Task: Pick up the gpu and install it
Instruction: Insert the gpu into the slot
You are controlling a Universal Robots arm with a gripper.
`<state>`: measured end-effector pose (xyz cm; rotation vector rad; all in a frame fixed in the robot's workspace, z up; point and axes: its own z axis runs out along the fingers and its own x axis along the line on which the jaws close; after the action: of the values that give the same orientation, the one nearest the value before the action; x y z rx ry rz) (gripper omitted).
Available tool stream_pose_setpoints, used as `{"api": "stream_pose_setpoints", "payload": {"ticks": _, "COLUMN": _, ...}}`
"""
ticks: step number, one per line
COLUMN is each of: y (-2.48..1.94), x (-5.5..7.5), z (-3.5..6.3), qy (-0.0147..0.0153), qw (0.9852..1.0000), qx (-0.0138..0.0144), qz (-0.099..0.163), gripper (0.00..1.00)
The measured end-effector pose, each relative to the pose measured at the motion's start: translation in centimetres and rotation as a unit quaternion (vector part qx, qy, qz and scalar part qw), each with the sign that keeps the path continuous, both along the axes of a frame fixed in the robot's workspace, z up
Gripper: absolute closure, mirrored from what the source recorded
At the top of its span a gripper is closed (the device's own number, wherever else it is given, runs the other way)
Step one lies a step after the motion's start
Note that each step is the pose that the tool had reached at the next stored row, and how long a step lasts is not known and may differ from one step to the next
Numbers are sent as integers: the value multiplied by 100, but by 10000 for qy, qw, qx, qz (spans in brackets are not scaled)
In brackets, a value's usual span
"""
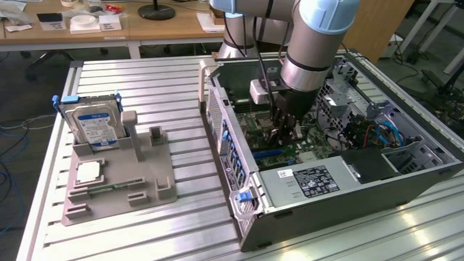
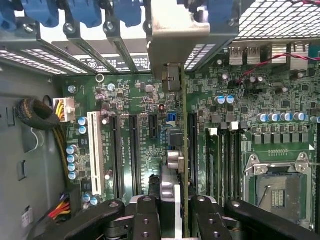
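Observation:
The gpu (image 2: 183, 150) stands edge-on over the green motherboard (image 2: 145, 100) inside the open PC case (image 1: 239, 179). Its silvery bracket (image 2: 180, 30) reaches the rear slot openings of the case. My gripper (image 2: 175, 215) is shut on the card, with a black finger (image 2: 145, 220) on either face of it. From the exterior view, my gripper (image 1: 283, 130) reaches down into the middle of the case with the dark gpu (image 1: 278, 138) between its fingers, close above the board. I cannot tell whether the card's edge touches a slot.
Long black expansion slots (image 2: 135, 150) and a white slot (image 2: 94, 150) lie beside the card; the CPU socket (image 2: 275, 185) is on its other side. The power supply (image 1: 312, 182) fills the case's near end. A blue-labelled hard drive (image 1: 94, 125) and a square chip (image 1: 88, 172) sit on a grey holder (image 1: 123, 190).

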<state>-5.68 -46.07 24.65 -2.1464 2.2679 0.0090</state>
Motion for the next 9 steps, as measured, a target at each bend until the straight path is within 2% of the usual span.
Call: {"api": "stream_pose_setpoints", "payload": {"ticks": 9, "y": -9, "x": -25, "z": -60, "qy": 1, "qw": 10000, "qx": 10, "qz": 0, "gripper": 72}}
